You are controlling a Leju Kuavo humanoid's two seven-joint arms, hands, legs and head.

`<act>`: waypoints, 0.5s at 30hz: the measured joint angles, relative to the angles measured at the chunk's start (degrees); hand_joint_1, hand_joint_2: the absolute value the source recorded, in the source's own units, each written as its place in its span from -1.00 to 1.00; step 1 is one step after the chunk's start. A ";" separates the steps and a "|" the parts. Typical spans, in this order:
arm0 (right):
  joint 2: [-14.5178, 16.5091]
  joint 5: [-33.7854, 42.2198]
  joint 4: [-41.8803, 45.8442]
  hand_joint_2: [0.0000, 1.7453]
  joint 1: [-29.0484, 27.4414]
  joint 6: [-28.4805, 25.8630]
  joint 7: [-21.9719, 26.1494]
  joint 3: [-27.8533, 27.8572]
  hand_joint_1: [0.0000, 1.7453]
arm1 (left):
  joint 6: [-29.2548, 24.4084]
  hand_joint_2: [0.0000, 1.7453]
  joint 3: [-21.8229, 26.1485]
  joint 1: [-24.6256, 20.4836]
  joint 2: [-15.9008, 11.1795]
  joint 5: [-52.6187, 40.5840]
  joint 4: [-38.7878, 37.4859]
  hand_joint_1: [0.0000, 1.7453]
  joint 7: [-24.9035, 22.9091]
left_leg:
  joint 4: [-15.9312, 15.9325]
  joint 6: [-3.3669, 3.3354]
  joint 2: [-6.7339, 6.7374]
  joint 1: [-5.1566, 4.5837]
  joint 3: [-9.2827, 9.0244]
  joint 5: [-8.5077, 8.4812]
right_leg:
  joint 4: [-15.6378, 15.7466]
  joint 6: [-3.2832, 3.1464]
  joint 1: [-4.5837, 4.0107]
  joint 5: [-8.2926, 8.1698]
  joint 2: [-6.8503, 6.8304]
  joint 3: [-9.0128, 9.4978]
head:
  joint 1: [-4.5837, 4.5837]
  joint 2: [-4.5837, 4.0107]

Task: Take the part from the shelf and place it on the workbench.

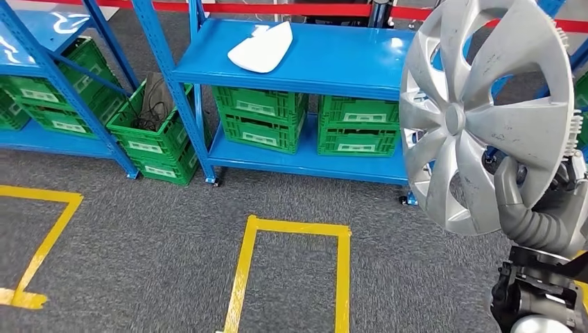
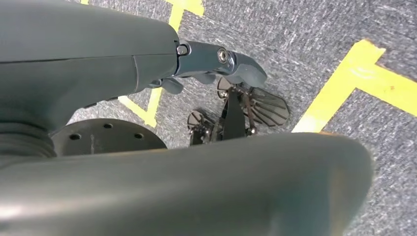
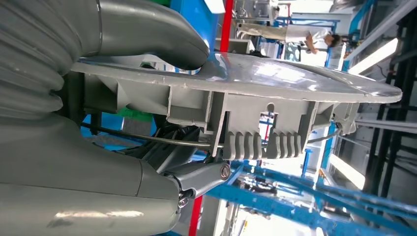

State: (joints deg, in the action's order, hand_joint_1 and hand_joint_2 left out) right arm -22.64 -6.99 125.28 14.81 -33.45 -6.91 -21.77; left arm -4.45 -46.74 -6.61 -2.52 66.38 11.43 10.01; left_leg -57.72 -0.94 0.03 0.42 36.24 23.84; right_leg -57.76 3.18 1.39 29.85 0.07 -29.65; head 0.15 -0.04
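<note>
Right robot hand (image 1: 520, 198) grips the wheel cover (image 1: 478, 111) by its lower rim, held upright in the air in front of the blue shelf (image 1: 312, 55). Left robot hand (image 2: 216, 64) hangs w/ nothing in it, fingers open. Risk: rim-only hold, cover could swing or slip while carried.

Grey ribbed wrist cover (image 1: 537, 225), thick grey thumb (image 3: 147, 34), dark fingers (image 2: 221, 61) with silver screws

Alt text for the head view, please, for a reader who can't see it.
The right hand holds a silver hubcap upright at the right of the picture. Behind it a blue shelf carries a white part over green crates; yellow tape marks the grey carpet.
</note>
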 joint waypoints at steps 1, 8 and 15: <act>0.01 0.00 -0.01 1.00 0.02 0.02 -0.02 0.00 1.00 | 0.00 -1.00 -0.01 0.02 0.01 0.00 0.00 -1.00 0.00 | 0.00 0.44 -0.03 0.00 0.15 -0.37 | -0.14 -0.60 -0.15 -0.35 0.11 -0.20 | 0.03 0.00; 0.11 -0.01 -0.01 1.00 0.12 0.07 -0.04 -0.03 1.00 | -0.01 -1.00 -0.02 0.23 0.15 0.00 -0.02 -1.00 -0.02 | -15.02 1.75 -0.14 0.26 6.11 8.83 | 0.31 -3.24 -0.49 -2.90 -0.24 -2.74 | -1.64 0.00; 0.19 -0.01 -0.02 1.00 0.17 0.07 -0.04 -0.07 1.00 | -0.01 -1.00 0.00 -0.01 0.05 0.02 -0.04 -1.00 0.01 | 0.57 -0.17 -0.21 -0.74 -6.45 5.34 | 0.09 -2.51 -1.13 -5.04 -0.20 -5.04 | -2.70 0.00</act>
State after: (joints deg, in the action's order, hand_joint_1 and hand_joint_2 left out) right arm -22.45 -7.00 125.26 14.98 -33.38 -6.95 -21.84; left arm -4.46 -46.74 -6.62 -2.47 66.40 11.39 10.02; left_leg -57.15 -1.10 -0.18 -0.32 29.79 29.18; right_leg -57.67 0.67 0.27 24.82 -0.12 -34.70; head -2.55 -0.04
